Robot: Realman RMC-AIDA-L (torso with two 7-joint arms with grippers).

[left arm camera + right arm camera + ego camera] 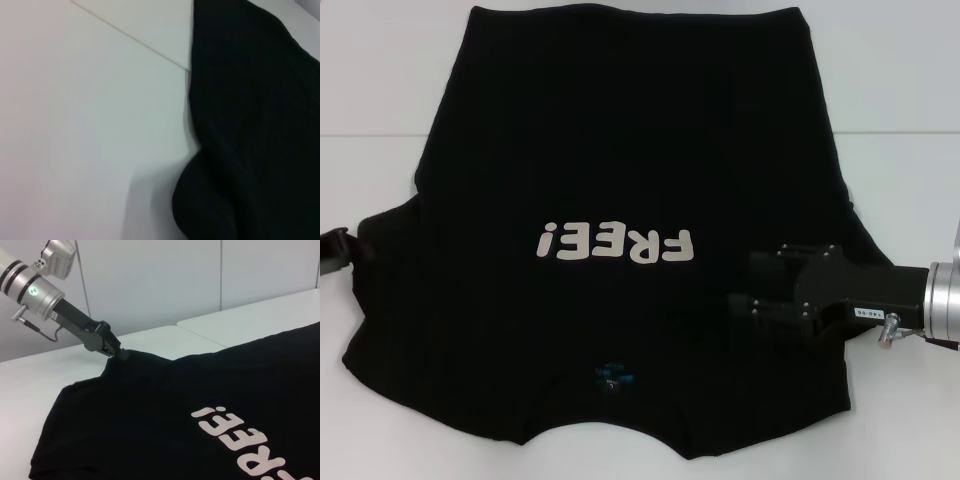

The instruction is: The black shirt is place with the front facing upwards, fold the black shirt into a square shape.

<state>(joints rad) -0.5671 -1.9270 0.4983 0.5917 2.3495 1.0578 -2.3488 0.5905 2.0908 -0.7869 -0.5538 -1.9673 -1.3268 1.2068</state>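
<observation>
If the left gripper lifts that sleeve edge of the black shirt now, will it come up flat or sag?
Probably sag. The black shirt is thin cloth lying limp on the white table, already bulged where the left gripper meets its sleeve. It looks light, so it should drag easily. The right gripper sits over the opposite side.

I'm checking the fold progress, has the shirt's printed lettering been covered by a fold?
No, the white FREE! lettering shows fully on the black shirt, which lies spread open.

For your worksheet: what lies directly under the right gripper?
The right gripper hovers over the black shirt, beside its white lettering. The cloth beneath it is hidden, as is the table under the shirt.
</observation>
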